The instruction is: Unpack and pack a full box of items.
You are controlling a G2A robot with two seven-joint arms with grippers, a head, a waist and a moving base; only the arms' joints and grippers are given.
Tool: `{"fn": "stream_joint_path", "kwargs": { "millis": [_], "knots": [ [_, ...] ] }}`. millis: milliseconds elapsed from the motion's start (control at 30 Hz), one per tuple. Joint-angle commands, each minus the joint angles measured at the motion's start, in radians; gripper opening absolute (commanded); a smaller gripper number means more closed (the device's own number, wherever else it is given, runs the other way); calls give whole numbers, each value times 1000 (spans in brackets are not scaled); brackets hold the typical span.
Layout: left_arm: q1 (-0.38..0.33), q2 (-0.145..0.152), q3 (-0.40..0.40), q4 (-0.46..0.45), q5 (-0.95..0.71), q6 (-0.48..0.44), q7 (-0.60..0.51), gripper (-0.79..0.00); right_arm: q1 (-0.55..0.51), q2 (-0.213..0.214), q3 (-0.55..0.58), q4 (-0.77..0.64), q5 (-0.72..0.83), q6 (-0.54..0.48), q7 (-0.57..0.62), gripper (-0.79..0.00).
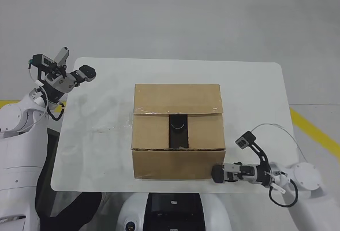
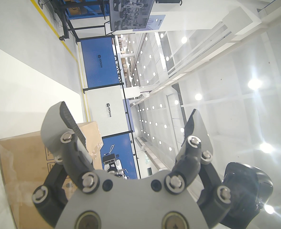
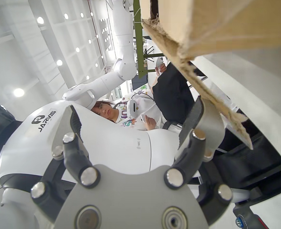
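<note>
A brown cardboard box [image 1: 178, 124] stands in the middle of the white table [image 1: 94, 133]. Its top flaps are mostly folded in, and a narrow gap [image 1: 178, 131] shows something dark inside. My left gripper [image 1: 84, 73] hangs open over the table's far left corner, well away from the box [image 2: 23, 158]; nothing is between its fingers [image 2: 64, 125]. My right gripper [image 1: 216, 173] is low at the table's near edge, by the box's near right corner, and is open and holds nothing [image 3: 133, 117]. One of its fingers [image 3: 197, 117] lies right beside a torn cardboard flap edge [image 3: 216, 106].
Bare table surface lies to the left and right of the box. The table's near edge runs close to the box's front face. A yellow floor line [image 1: 314, 130] passes on the right, off the table.
</note>
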Motion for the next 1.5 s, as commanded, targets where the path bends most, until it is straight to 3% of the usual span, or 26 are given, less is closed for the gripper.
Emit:
{"fn": "stream_joint_path", "kwargs": {
  "millis": [0, 433, 867, 1133, 1467],
  "knots": [
    [0, 0, 0, 0, 0, 0, 0, 0, 11, -1, -10, 15, -3, 4, -5, 0],
    [0, 0, 0, 0, 0, 0, 0, 0, 37, -1, -44, 65, -10, -2, -27, 0],
    [0, 0, 0, 0, 0, 0, 0, 0, -6, 17, 60, -83, 122, 28, 61, 0],
    [0, 0, 0, 0, 0, 0, 0, 0, 50, 21, 108, -110, 154, 20, 34, 0],
    [0, 0, 0, 0, 0, 0, 0, 0, 153, 21, 167, 2, 178, -34, -55, 0]
  ]
}}
